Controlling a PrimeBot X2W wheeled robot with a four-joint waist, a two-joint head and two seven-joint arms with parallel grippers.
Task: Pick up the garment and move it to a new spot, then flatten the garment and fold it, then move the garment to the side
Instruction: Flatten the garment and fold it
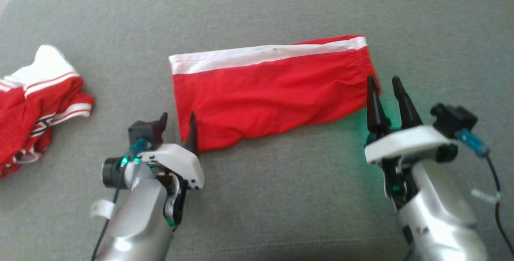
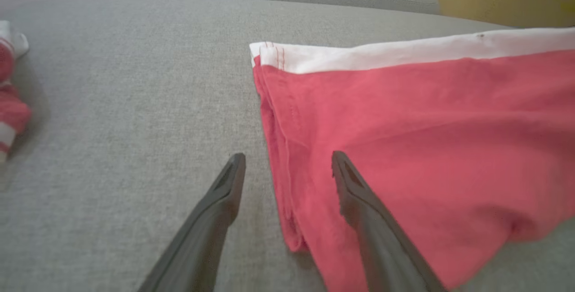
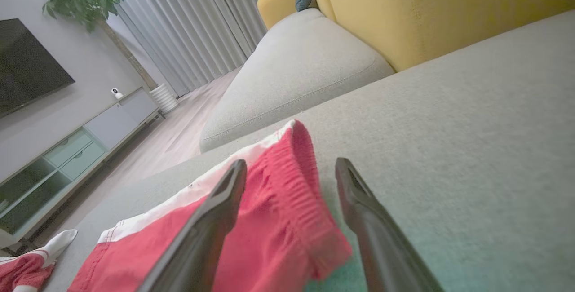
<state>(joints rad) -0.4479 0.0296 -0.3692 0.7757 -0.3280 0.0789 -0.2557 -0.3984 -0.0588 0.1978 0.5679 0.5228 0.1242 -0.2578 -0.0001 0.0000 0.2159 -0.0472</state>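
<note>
A wide grey woven-fabric seat cushion (image 1: 281,213) carries everything. Behind its far edge stand a yellow upholstered sofa back (image 3: 426,9) and a second, smaller grey cushion (image 3: 296,72).

The red cloth garment with a white band along one long side (image 1: 273,92) lies folded into a long flat strip across the middle of the cushion, with the white band on the side towards the cushion's far edge. Its red face shows a few soft creases, and its gathered, elastic-looking end points to the cushion's right edge. At the left end the layers are stacked one on another.

A crumpled heap of red and white striped clothing (image 1: 36,100) sits at the cushion's left edge, well apart from the folded garment.

The right gripper (image 1: 384,78) is at the garment's right end, its two dark fingers spread apart and holding nothing. In the right wrist view one finger lies over the red cloth and the other over bare cushion.

The left gripper (image 1: 178,115) is at the garment's near left corner, fingers likewise spread and empty, one over the cloth and one over the cushion.
</note>
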